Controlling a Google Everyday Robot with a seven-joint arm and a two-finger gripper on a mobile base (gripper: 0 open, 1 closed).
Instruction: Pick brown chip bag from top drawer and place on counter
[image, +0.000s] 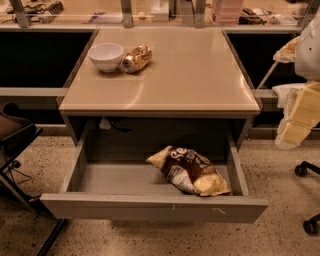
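Note:
The brown chip bag (189, 170) lies in the open top drawer (150, 207), toward its right side, with yellow ends and a dark middle with white lettering. The drawer is pulled far out from under the counter (195, 75), a glossy beige tabletop. My gripper (299, 120) hangs at the right edge of the view, beside the counter's right side, above and to the right of the drawer. It is well apart from the bag and holds nothing that I can see.
A white bowl (106, 56) and a small crushed golden can (136, 58) sit at the counter's back left. A cluttered shelf with metal posts (125, 12) runs behind. A dark chair (15, 135) stands left; chair wheels (306, 170) are on the floor right.

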